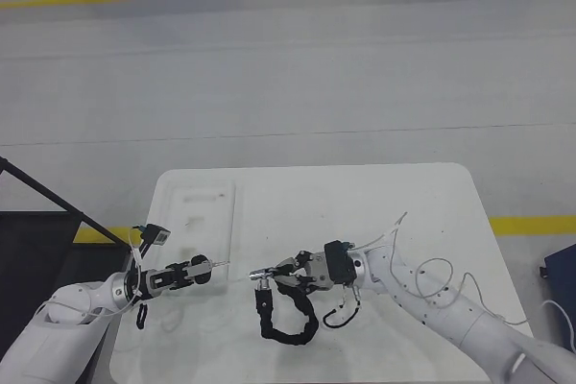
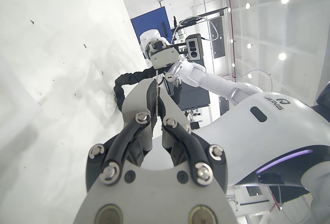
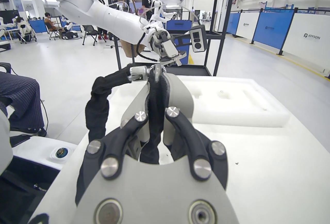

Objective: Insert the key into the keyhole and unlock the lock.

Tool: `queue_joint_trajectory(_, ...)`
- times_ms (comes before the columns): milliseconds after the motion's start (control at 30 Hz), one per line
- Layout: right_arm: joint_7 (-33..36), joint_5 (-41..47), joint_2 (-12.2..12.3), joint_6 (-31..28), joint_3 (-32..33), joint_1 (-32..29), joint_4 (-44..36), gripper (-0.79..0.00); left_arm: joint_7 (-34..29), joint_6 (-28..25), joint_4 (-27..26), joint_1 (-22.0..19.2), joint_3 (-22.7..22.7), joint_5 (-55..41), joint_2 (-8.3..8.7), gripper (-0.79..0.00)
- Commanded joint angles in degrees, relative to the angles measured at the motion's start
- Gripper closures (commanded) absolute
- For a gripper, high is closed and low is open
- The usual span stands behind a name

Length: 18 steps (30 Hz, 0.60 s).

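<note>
Our left gripper (image 2: 156, 89) squeezes the key (image 2: 156, 76), its tip pointing right at the lock (image 2: 171, 74) our right gripper (image 1: 288, 268) grips.

so the key (image 2: 156, 81) in the left pincer (image 2: 156, 90) is thin bare metal, dull shine. the lock (image 3: 139, 73) in the right pincer (image 3: 156, 80): polished metal barrel, cable sleeved in matt black woven cloth. pincer fingers (image 2: 135, 100) are smooth matt grey plastic, with rough black rubbery pads (image 2: 151, 96) and glossy steel screws (image 2: 142, 118). the desk (image 2: 51, 29) underneath is matt white, slightly scuffed.
</note>
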Motion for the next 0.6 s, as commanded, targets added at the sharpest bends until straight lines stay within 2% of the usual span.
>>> queue_joint_trajectory(0,-0.8,1.9,-0.5,0.8,-1.4,0.4,0.3,0.000,0.0,0.0,0.0,0.0,0.0,0.0,0.00,0.000)
queue_joint_trajectory(300,-3.8,5.5,-0.7,3.8,-6.6,2.7,2.7,0.000,0.0,0.0,0.0,0.0,0.0,0.0,0.00,0.000)
queue_joint_trajectory(567,-6.9,6.7,2.3,6.9,-10.0,4.5,3.0,0.000,0.0,0.0,0.0,0.0,0.0,0.0,0.00,0.000)
